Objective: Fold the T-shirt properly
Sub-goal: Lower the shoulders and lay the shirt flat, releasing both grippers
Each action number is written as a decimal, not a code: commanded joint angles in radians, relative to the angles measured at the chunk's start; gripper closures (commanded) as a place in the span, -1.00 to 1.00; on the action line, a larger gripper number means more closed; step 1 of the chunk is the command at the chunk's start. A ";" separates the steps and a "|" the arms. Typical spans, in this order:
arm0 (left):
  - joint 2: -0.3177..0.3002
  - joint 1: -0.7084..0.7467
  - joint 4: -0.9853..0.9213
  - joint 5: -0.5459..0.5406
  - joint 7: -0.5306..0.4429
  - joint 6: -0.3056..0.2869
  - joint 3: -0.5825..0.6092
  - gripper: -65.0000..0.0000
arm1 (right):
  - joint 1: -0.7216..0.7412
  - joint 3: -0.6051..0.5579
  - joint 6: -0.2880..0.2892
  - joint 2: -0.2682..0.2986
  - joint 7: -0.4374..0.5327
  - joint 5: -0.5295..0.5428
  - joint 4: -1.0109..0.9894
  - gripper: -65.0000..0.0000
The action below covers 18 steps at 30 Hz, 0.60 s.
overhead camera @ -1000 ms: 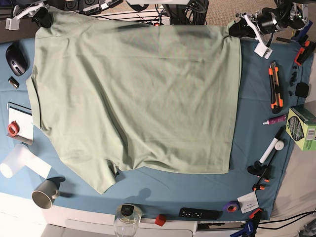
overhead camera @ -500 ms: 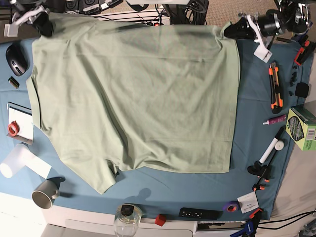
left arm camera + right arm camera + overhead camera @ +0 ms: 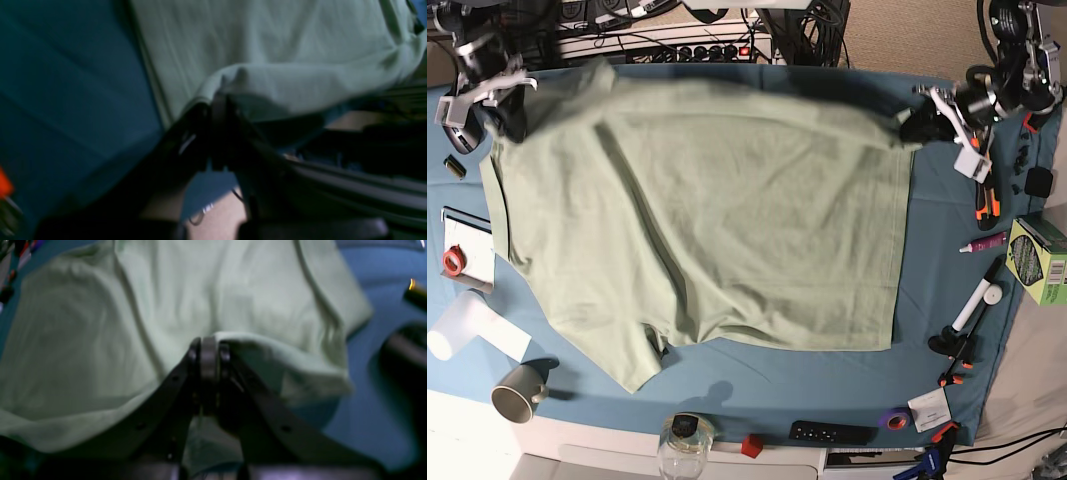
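The shirt (image 3: pixel 697 220) is spread flat over most of the cloth (image 3: pixel 947 270), only its far edge lifted, pinched at both far corners. Looks light, thin, floppy cotton imo: it sags between the two grips and creases easily, so it'll drape and drag rather than hold shape. Not slippery, not fragile. Best hold is what's in use now, i.e. corners/hem where the fabric is doubled; a grab mid-panel would just bunch it.

Left gripper (image 3: pixel 220 100): jaws closed tight on a fold of hem, fabric curling over the tips, cloth off to one side. Right gripper (image 3: pixel 208 343): same, pinched shut on the edge, shirt fanning out beyond the tips.

Writing/brands: none readable on the shirt, wrist views too blurry. Green box (image 3: pixel 1039 258) near the left arm has print, too small to read.
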 commanded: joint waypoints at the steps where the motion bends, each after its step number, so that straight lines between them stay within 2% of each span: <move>1: -0.014 -0.017 0.013 -0.005 -0.028 -0.002 -0.007 1.00 | 0.018 -0.013 0.003 0.014 0.033 -0.004 0.000 1.00; 7: -0.014 -0.069 0.011 0.006 -0.036 -0.003 -0.007 1.00 | 0.141 -0.138 0.003 0.014 0.086 -0.131 -0.126 1.00; 14: -0.014 -0.074 -0.056 0.045 -0.063 0.024 -0.007 1.00 | 0.243 -0.177 0.003 0.016 0.090 -0.134 -0.215 1.00; 18: -0.014 -0.074 -0.092 0.045 -0.063 0.023 -0.007 1.00 | 0.272 -0.177 0.003 0.040 0.093 -0.159 -0.215 1.00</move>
